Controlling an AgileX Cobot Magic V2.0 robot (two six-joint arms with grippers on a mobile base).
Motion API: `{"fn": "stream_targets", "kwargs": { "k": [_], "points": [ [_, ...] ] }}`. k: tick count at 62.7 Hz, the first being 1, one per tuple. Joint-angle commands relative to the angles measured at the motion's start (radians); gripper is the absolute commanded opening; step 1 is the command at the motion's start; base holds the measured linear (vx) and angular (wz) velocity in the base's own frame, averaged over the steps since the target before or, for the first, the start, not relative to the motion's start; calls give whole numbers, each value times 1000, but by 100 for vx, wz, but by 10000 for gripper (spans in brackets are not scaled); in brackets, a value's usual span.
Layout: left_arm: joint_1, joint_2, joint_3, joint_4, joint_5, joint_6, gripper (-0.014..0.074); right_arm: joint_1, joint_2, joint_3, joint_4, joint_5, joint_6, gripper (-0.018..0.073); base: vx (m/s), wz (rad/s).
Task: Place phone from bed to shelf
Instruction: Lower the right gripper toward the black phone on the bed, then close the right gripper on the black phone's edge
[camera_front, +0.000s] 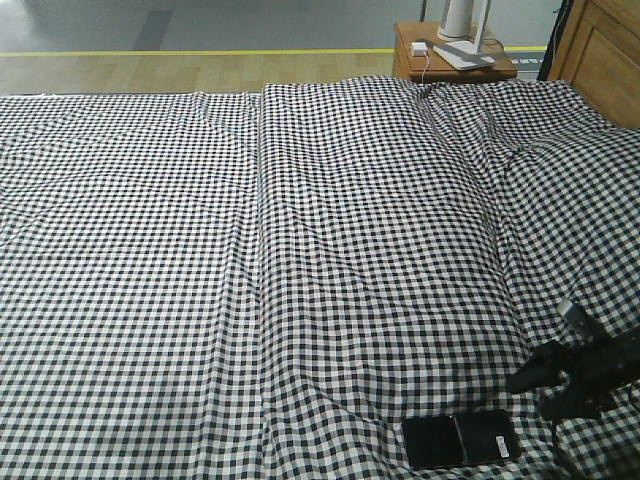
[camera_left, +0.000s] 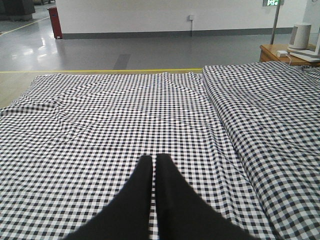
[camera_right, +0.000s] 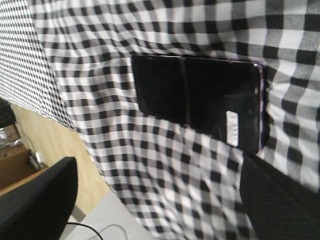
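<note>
The phone, thin, black and glossy, lies flat on the bed with its black-and-white check sheet, near the front right edge. The right wrist view shows the phone with a small white sticker near one end. My right gripper hovers just right of the phone, open, with nothing between its fingers. In its own view the right gripper sits below the phone, over the sheet's edge. My left gripper is shut and empty above the sheet. The shelf is out of view.
An orange-brown bedside table with white items and a cable stands behind the bed at the back right. Panelled wooden furniture fills the top right corner. Long folds run down the sheet. Grey floor with a yellow line lies beyond.
</note>
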Motion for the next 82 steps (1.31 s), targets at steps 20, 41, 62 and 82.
{"fn": "stream_targets", "kwargs": {
  "k": [20, 41, 62, 82],
  "points": [
    [0, -8, 7, -9, -70, 0, 1, -5, 172, -234, 35, 161, -4, 586, 0, 0],
    [0, -8, 7, -9, -70, 0, 1, -5, 208, -238, 98, 161, -61, 585, 0, 0],
    [0, -8, 7, -9, -70, 0, 1, -5, 244, -238, 109, 161, -71, 585, 0, 0],
    [0, -8, 7, -9, -70, 0, 1, 0, 261, -224, 173, 162, -85, 585, 0, 0]
  ]
}}
